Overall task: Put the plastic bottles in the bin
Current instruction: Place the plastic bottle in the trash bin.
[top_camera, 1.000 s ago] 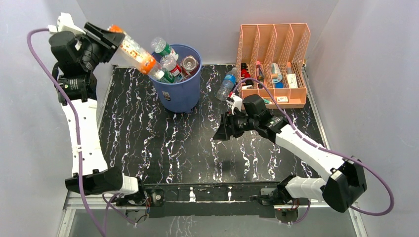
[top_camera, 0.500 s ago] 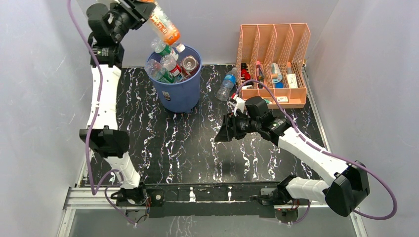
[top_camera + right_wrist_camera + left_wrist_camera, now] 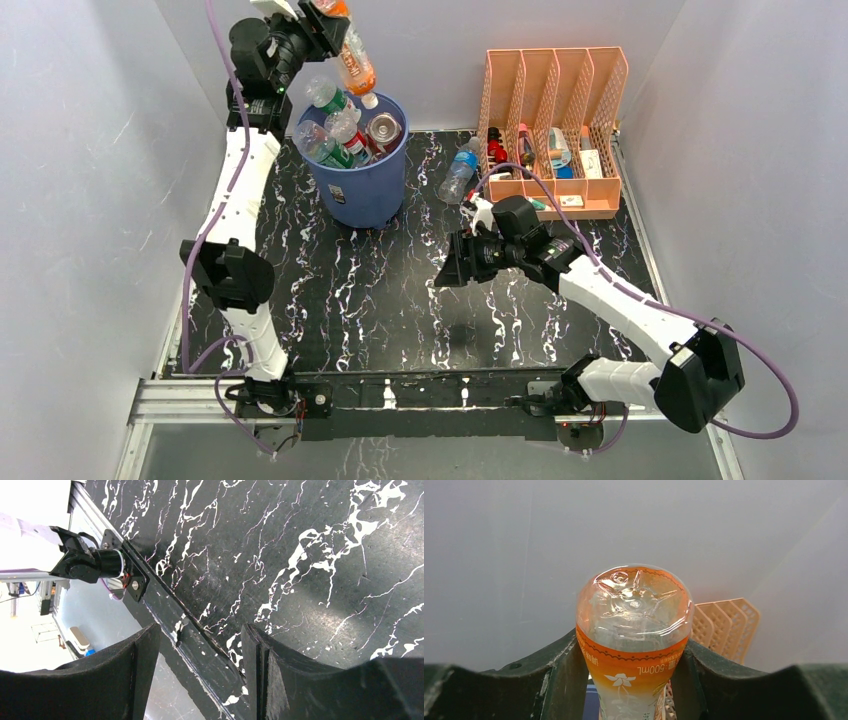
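Note:
My left gripper (image 3: 335,25) is shut on an orange-labelled plastic bottle (image 3: 356,62) and holds it cap down, high above the blue bin (image 3: 365,190). The left wrist view shows the bottle's clear base (image 3: 634,602) between my fingers. The bin holds several bottles (image 3: 335,125) and a can. One clear bottle with a blue label (image 3: 460,172) lies on the table between the bin and the peach organizer. My right gripper (image 3: 445,268) is open and empty above the middle of the table; its wrist view (image 3: 200,670) shows the table's front edge and the grey area beyond it between the fingers.
A peach slotted file organizer (image 3: 555,130) with small bottles and tubes stands at the back right. The table is black marble-patterned (image 3: 330,290). Grey walls close in on three sides. A metal rail (image 3: 420,395) runs along the near edge.
My left arm has swung right and upward with the orange bottle, bringing it from left of the bin to over the bin's rim, and tipped it cap down. The right arm barely moved.

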Controlling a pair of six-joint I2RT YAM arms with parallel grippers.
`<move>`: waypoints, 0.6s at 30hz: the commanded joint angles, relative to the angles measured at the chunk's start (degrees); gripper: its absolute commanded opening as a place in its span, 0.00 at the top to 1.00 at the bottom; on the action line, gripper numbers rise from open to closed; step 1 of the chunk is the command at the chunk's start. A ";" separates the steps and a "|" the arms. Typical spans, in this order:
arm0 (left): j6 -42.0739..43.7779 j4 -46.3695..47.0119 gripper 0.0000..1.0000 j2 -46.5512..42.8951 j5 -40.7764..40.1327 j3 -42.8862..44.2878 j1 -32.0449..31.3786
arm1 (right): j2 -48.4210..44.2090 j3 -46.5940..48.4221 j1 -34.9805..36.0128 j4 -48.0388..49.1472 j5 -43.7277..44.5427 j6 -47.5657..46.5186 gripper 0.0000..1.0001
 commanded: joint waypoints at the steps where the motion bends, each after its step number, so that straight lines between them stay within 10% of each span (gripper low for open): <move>1: 7.77 6.44 0.51 0.88 -1.95 -0.62 -0.90 | 1.08 -0.48 -0.17 1.45 0.63 -1.52 0.29; 18: 10.90 22.27 0.47 -0.63 -0.07 -22.93 -3.03 | 5.01 0.36 -0.13 1.74 0.99 -3.58 0.29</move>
